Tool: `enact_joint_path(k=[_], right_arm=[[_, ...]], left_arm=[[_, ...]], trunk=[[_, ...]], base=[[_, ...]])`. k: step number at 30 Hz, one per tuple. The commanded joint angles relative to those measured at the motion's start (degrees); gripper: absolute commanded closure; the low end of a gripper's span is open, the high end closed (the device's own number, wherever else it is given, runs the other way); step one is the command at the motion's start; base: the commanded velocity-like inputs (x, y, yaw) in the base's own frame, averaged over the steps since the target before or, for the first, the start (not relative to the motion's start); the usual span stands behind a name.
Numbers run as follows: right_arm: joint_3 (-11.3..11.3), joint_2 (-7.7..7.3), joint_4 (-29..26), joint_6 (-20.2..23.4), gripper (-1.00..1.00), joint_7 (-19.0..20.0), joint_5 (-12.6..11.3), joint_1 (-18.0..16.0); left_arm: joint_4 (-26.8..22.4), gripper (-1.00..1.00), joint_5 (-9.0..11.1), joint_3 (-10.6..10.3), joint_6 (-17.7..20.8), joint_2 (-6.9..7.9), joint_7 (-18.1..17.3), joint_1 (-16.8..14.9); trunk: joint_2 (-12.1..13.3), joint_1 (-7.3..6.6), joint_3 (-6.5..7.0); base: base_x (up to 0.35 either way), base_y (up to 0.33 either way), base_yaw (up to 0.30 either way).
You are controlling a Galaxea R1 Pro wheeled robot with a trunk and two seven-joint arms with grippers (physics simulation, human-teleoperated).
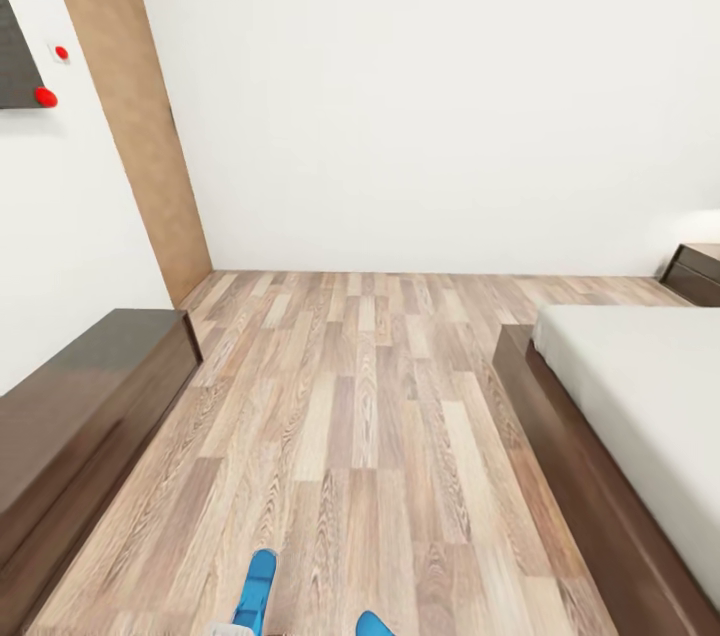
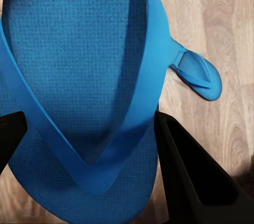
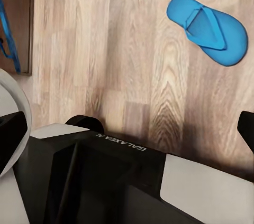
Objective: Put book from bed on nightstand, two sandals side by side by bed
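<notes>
My left gripper [image 2: 90,145] is shut on a bright blue sandal [image 2: 79,76], one finger on each side of its sole, holding it well above the floor. In the head view this sandal [image 1: 257,588] is at the bottom edge. The right wrist view catches it edge-on [image 3: 8,39]. The second sandal [image 2: 198,76] lies flat on the wood floor, seen also in the head view [image 1: 372,624] and right wrist view [image 3: 209,28]. My right gripper [image 3: 127,129] is open and empty above my base. The bed [image 1: 640,396] is at right, a nightstand [image 1: 697,271] beyond it. The book is out of view.
A long low dark brown wall cabinet [image 1: 80,396] runs along the left wall. A wide strip of wood floor [image 1: 360,396] lies between it and the bed frame [image 1: 560,436]. A white wall closes the far end, with a tan panel [image 1: 130,116] at its left.
</notes>
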Motion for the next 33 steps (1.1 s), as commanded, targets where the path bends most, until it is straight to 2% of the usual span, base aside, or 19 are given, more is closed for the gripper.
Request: enact_joint_path(k=[1,26,33], right_arm=[[-0.1,0.0,0.0,0.6,-1.0,0.2,-0.4,0.0],[-0.1,0.0,0.0,0.6,-1.0,0.2,-0.4,0.0],[-0.1,0.0,0.0,0.7,-1.0,0.2,-0.4,0.0]], left_arm=[[0.1,1.0,0.0,0.1,-0.2,0.01,-0.2,-0.1],[0.1,1.0,0.0,0.1,-0.2,-0.03,-0.2,-0.1],[0.1,1.0,0.0,0.1,-0.2,-0.13,-0.2,0.0]], trunk=[[0.0,-0.01,-0.05],[0.0,-0.01,-0.05],[0.0,-0.01,-0.05]], base=[[0.0,0.0,0.281],[0.0,-0.001,0.281],[0.0,-0.148,0.069]])
